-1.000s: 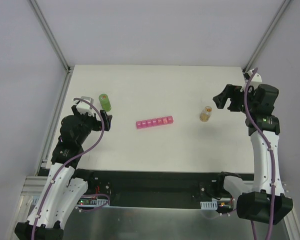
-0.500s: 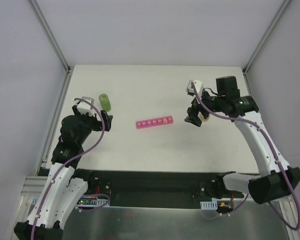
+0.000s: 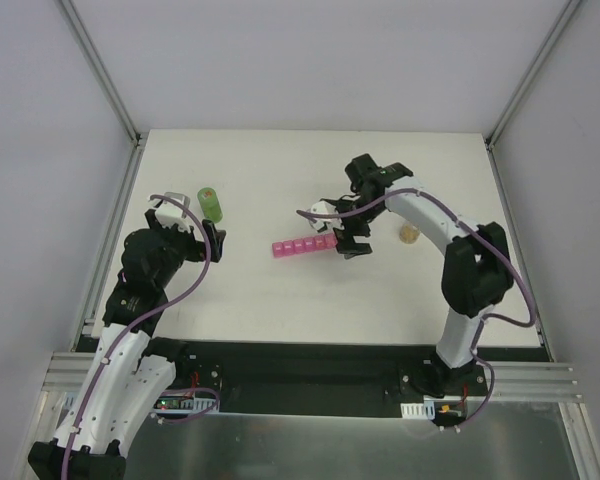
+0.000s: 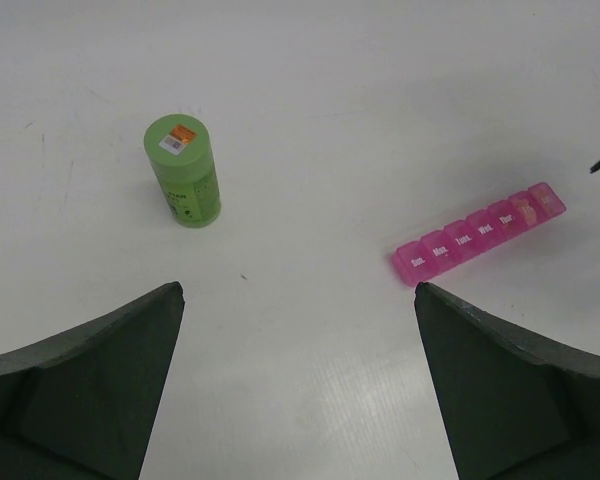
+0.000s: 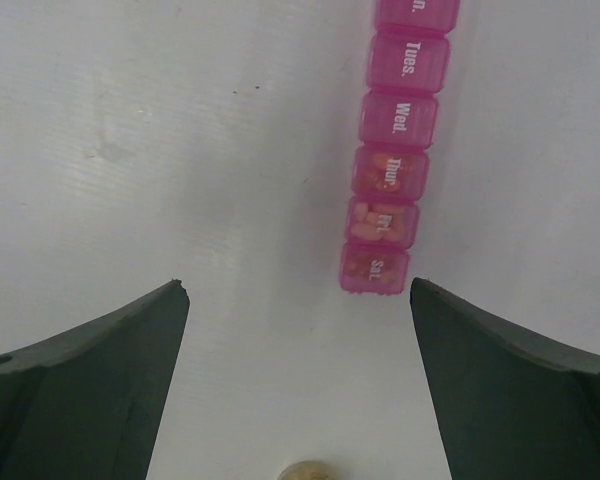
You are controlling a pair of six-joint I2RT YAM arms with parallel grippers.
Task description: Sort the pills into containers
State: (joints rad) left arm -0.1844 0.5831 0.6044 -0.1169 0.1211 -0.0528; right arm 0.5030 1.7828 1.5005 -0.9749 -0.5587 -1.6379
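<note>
While the right gripper (image 5: pixel 298 290) hangs wide open and empty at the Saturday end of the pink pill box (image 3: pixel 305 246), mid-way across the table (image 3: pixel 280 300), the left gripper (image 4: pixel 298 292), equally open and empty, sits well apart near a green bottle (image 3: pixel 210 204).

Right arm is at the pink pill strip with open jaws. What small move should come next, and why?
Probably slide the right gripper sideways until the Sat compartment of the pink strip sits centred between its open fingers. In the wrist view the strip lies off-centre, near one finger, so closing now would likely miss or nudge it.
</note>
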